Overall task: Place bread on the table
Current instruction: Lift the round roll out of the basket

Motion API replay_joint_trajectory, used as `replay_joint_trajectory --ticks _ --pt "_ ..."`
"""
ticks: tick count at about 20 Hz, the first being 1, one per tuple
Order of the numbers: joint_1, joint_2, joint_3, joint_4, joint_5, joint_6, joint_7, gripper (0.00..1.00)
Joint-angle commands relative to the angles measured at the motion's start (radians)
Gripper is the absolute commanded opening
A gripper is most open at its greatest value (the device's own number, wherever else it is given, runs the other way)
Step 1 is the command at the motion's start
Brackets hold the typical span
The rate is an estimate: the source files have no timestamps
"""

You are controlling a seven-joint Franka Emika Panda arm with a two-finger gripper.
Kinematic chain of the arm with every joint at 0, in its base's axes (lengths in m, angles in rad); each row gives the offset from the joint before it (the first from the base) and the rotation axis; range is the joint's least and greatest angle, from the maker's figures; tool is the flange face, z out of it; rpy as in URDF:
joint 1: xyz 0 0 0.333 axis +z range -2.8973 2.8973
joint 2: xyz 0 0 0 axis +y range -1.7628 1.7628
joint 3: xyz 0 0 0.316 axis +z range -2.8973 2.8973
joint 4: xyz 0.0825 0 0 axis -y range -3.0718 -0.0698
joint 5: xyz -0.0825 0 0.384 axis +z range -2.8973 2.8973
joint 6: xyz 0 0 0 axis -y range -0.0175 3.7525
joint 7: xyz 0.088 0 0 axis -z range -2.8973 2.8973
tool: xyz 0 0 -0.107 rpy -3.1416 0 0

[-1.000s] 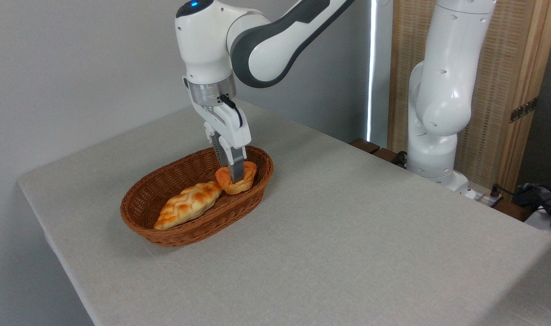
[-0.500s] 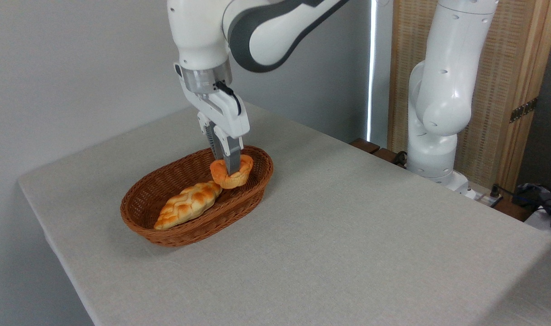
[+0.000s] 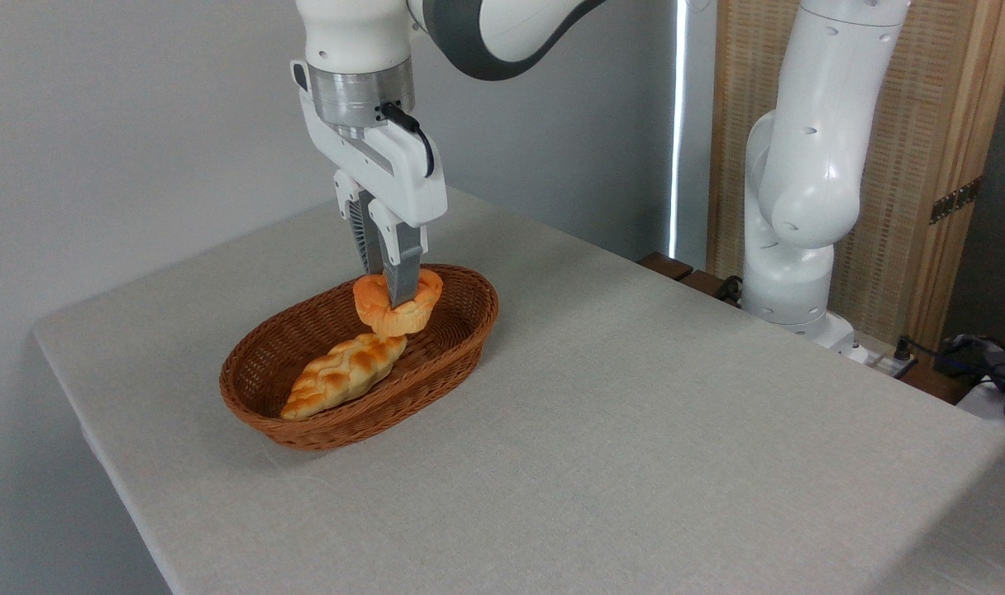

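Observation:
The bread point(image 3: 385, 311), a small round orange bun, hangs in the air over the brown wicker basket point(image 3: 304, 421), just above the basket's rim height. My gripper point(image 3: 393, 299) points straight down and is shut on the bread, its fingers pressed into the bun's top. The table point(image 3: 635, 430) with its light grey-beige cloth spreads out below and to the right.
A longer golden braided loaf point(image 3: 342, 373) lies in the basket below and left of the held bun. My arm's white base point(image 3: 792, 297) stands at the table's far right edge, with a wooden screen behind it. Dark cables and items lie at the right edge.
My gripper has risen and shifted left with the bread in it. The bun has come up off the basket floor and now hangs above the braided loaf's end.

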Motion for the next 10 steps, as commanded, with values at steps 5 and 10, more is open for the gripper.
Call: replay_joint_trajectory --ticks 5,10 --pt "-0.008 0.102 0.086 0.064 0.126 -0.007 0.163 0.41" --pt "-0.008 0.191 0.132 0.076 0.132 0.143 0.211 0.44"
